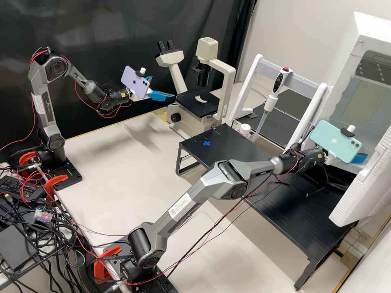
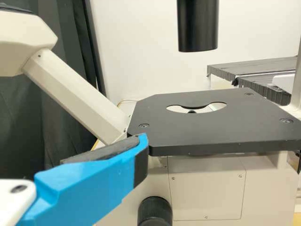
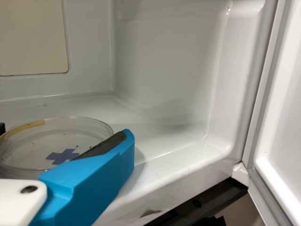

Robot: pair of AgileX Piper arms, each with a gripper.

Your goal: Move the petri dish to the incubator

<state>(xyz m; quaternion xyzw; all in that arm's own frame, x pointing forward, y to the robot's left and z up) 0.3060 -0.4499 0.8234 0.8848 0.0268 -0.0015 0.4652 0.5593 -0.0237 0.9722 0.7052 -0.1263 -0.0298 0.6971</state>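
Note:
In the high view my right gripper (image 1: 359, 158) is partly hidden by its phone mount, at the opening of the white incubator (image 1: 368, 34). In the right wrist view, the clear round petri dish (image 3: 35, 148) lies low inside the incubator (image 3: 164, 70), with a blue cross visible through it. My right gripper (image 3: 63, 131) is shut on the dish, one blue finger along its rim and a dark bit of the other at the picture's edge. Beside the microscope stage, my left gripper (image 1: 163, 88) holds nothing, its fingers apart; the left wrist view shows this gripper (image 2: 68, 136) near the stage corner.
The incubator door (image 1: 360, 187) stands open. A microscope (image 1: 199, 103) is at the back, and a pipette (image 1: 271, 101) hangs on a white frame (image 1: 321, 95). The black low table (image 1: 301, 207), bearing a blue cross, stands under the right arm.

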